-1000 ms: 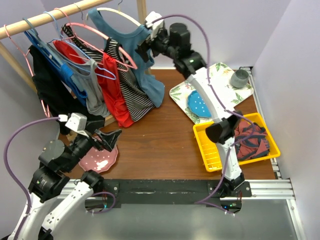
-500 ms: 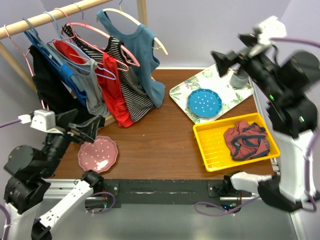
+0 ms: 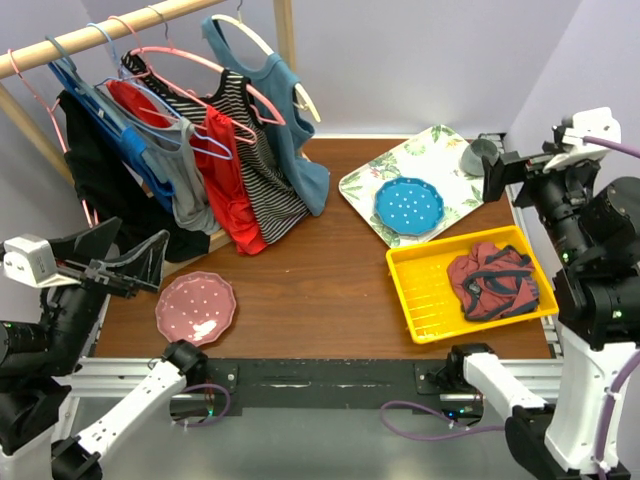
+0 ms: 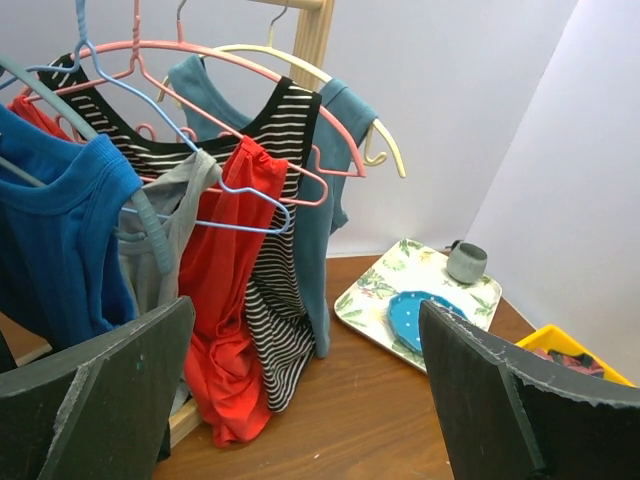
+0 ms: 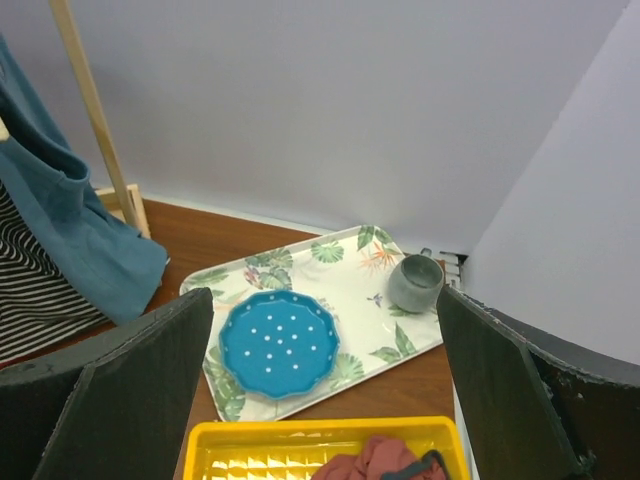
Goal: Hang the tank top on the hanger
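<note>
Well, tank top [image 3: 305,172] on hanger [image 3: 250,32]; left hand [image 4: 305,305], right hand [image 5: 325,293] both splayed.

Left arm [image 3: 115,415], right arm [image 3: 585,400]: white lower links, black rounded joint housings above. Purple cable [image 3: 425,432] loops out from bases (another runs off right wrist). White boxy camera block [image 3: 28,257] on each wrist. Left gripper [image 3: 143,232], right gripper [image 3: 497,172]: matte dark grey fingers [image 4: 100,400], flat wedge plates, rough chipped edges. Bases sit on black plate [image 3: 320,380].

The tank top [image 4: 322,240] hangs on the hanger [image 4: 390,148] at twelve o'clock; a floral tray [image 4: 375,290] lies at two o'clock.
</note>
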